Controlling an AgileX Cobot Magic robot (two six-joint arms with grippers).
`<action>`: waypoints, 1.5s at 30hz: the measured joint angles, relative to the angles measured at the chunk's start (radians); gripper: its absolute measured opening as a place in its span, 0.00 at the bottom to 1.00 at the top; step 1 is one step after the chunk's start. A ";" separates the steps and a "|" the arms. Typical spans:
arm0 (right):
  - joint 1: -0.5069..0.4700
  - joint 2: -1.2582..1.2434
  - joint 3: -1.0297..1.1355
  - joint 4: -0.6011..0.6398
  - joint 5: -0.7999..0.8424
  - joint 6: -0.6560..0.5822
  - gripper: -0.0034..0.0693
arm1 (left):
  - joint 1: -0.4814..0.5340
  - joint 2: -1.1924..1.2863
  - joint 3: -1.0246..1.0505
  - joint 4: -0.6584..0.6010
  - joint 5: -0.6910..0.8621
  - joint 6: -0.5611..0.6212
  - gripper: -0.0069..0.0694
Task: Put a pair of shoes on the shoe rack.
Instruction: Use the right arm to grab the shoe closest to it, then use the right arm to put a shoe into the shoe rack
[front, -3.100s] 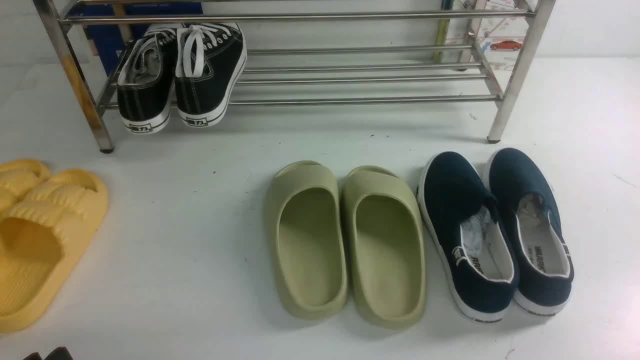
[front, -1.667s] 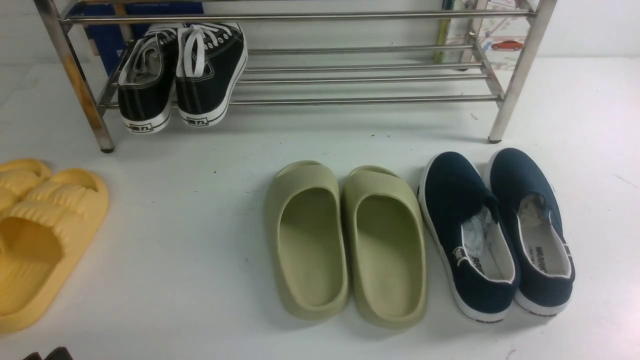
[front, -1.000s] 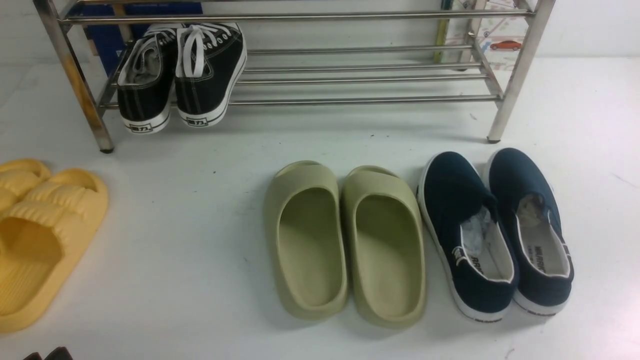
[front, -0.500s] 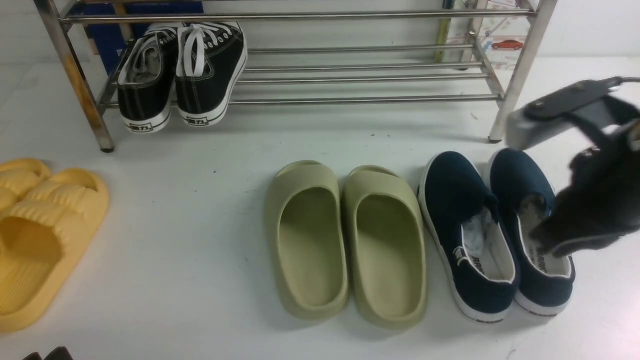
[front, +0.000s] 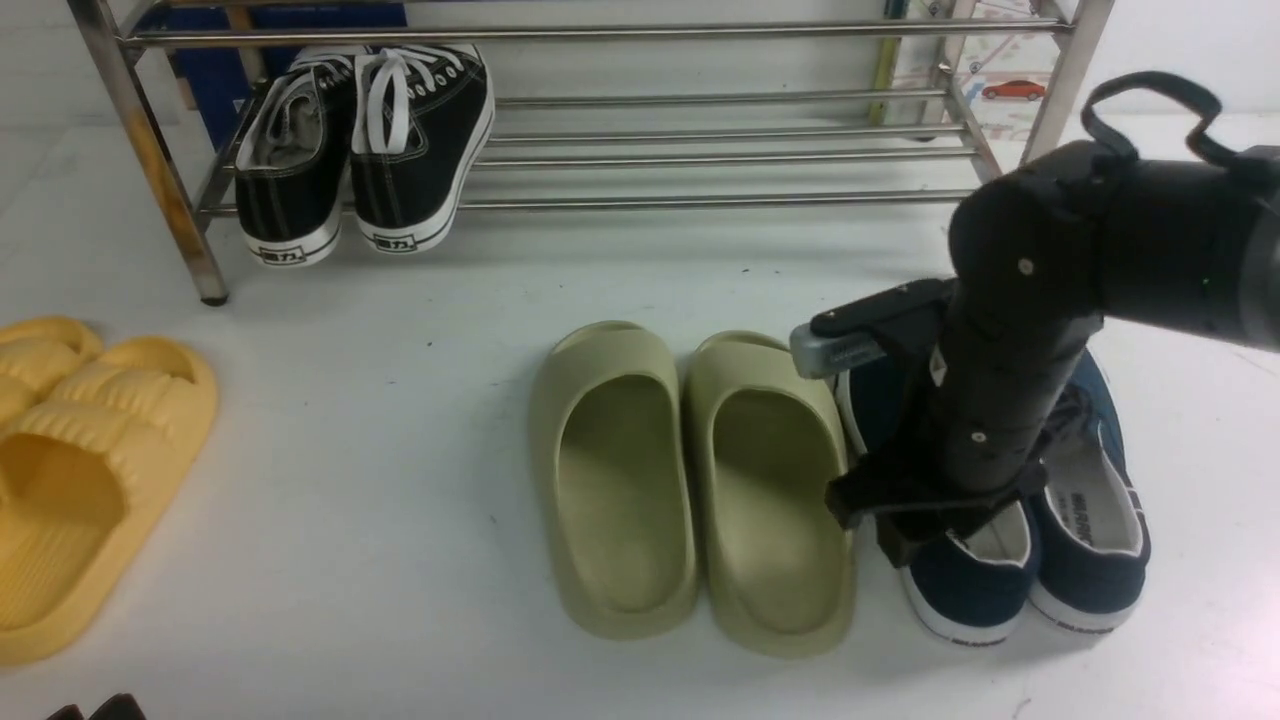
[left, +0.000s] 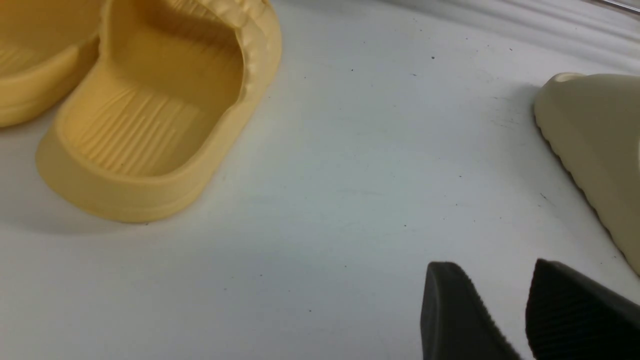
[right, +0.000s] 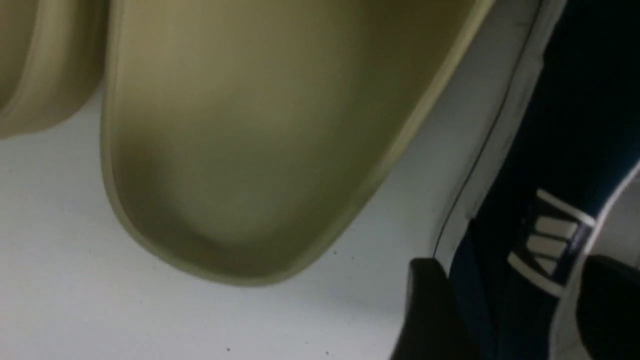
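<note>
Two navy-blue slip-on shoes stand side by side on the white floor at the front right, the left one (front: 965, 590) and the right one (front: 1090, 545). The steel shoe rack (front: 720, 200) stands behind them. My right gripper (front: 925, 530) points down over the left navy shoe and hides most of it. In the right wrist view my right gripper (right: 520, 305) is open, and its fingers (right: 430, 310) straddle that shoe's (right: 565, 125) side wall, one outside, one inside. My left gripper (left: 500, 310) is open and empty, low over bare floor.
A pair of black lace-up sneakers (front: 365, 150) sits on the rack's lower shelf at the left. Olive-green slippers (front: 690, 490) lie right beside the left navy shoe. Yellow slippers (front: 80, 470) lie at the far left, also in the left wrist view (left: 150, 125).
My right arm came in from the right, swung over the navy shoes and came down onto the left one. The shoes and the left arm have not moved.
</note>
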 joint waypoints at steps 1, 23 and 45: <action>0.000 0.002 0.000 0.000 -0.001 0.002 0.71 | 0.000 0.000 0.000 0.000 0.000 0.000 0.40; 0.003 -0.042 -0.131 -0.015 0.171 0.072 0.11 | 0.000 0.000 0.000 0.000 0.000 0.000 0.40; -0.043 0.214 -0.690 0.005 0.260 0.011 0.11 | 0.000 0.000 0.000 -0.003 0.000 0.000 0.40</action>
